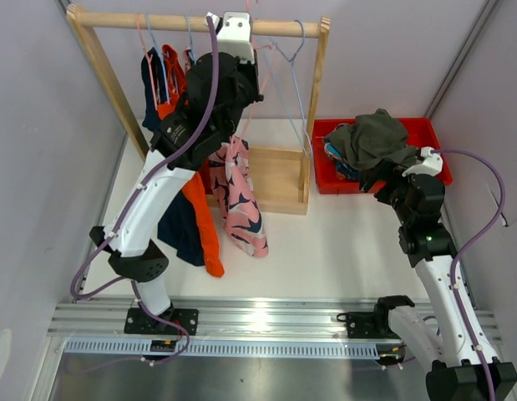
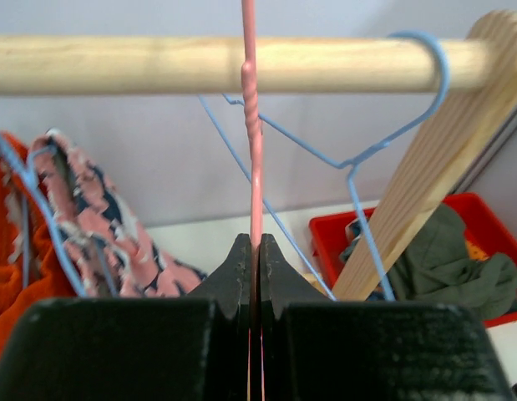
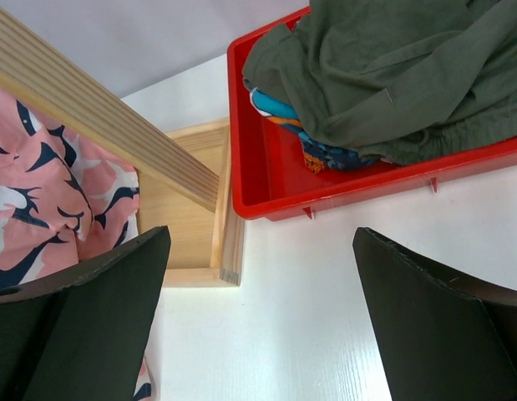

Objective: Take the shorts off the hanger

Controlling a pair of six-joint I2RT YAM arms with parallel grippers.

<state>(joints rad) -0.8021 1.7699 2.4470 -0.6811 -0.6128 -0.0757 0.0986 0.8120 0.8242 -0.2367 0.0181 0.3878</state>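
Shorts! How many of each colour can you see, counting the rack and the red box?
Navy shorts: 1
Orange shorts: 1
Pink printed shorts: 1
Olive green shorts: 1
Blue flowery shorts: 1
Total: 5

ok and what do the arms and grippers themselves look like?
Identical pair. The left arm and right arm have white shells on the long links, black joints and black bases. A purple cable runs loosely along each. The left gripper and right gripper have plain black wedge-shaped fingers. Any markings are too small to read.
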